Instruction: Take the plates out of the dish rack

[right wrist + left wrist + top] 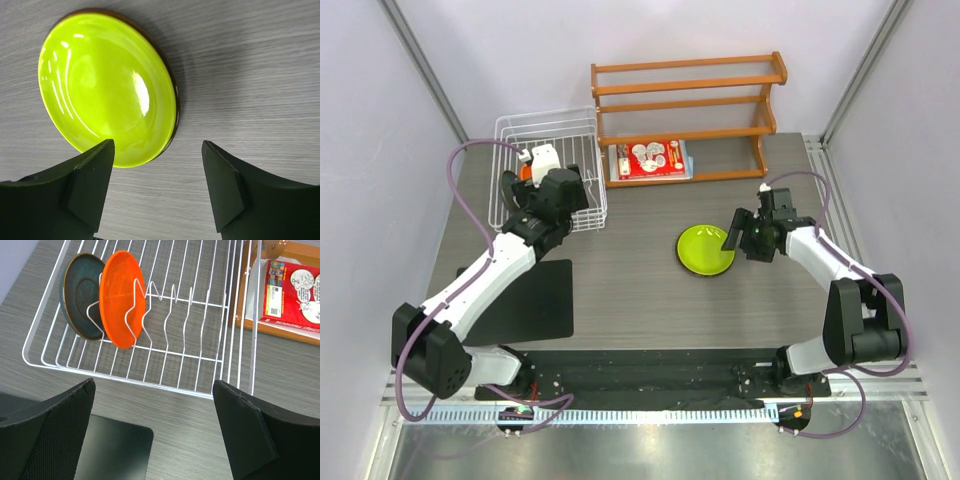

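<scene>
Grey surface (640, 290) is bearing the lime green plate (107, 90); left tool (154, 405) and right tool (158, 160) are gaping empty; dish rack (125, 378) wires could be snagging the orange plate (120, 295).

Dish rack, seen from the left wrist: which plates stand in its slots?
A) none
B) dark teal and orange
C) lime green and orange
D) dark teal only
B: the dark teal plate and the orange plate stand upright side by side in the dish rack, while the lime green plate lies flat on the table.
</scene>
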`<state>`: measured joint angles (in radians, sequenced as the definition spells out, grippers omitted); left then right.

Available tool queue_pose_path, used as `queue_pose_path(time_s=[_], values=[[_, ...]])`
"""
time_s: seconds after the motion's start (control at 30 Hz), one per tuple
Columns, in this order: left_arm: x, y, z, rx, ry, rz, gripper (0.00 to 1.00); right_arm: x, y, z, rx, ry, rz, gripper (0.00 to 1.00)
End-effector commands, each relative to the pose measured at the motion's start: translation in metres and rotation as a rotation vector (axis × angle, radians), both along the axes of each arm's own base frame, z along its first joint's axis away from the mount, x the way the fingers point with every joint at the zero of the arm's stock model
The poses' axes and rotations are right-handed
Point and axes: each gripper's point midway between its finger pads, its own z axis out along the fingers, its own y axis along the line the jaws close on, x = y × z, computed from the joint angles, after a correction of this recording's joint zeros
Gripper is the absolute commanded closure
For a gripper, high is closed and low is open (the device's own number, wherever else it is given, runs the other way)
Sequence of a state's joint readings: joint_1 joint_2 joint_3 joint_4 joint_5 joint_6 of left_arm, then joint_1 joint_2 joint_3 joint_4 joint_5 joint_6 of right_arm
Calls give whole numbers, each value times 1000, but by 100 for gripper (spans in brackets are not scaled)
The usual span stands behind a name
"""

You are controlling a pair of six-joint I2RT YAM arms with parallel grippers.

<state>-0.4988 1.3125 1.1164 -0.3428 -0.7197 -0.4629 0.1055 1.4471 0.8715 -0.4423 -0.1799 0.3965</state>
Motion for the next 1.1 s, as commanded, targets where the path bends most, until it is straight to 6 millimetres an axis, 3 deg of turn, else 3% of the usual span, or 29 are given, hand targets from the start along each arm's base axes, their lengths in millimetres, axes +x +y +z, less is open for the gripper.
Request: queue_pose_path(time_s=[0.0,0.2,0.47,0.67,1.07], values=[[10,10,8,9,-26,48,1,13,-16,44,-85,-115,-29,24],[35,48,-19,-26,33,151,1,18,-13,73,-59,-227,-41,22],[80,87,-47,-18,55,190,1,17,-13,65,-59,-204,-34,22],[111,89,-67,-21,77,182,2,17,-13,55,-70,-177,-25,23],[131,100,-60,-14,36,231,30,20,-13,43,-79,-140,-12,23]])
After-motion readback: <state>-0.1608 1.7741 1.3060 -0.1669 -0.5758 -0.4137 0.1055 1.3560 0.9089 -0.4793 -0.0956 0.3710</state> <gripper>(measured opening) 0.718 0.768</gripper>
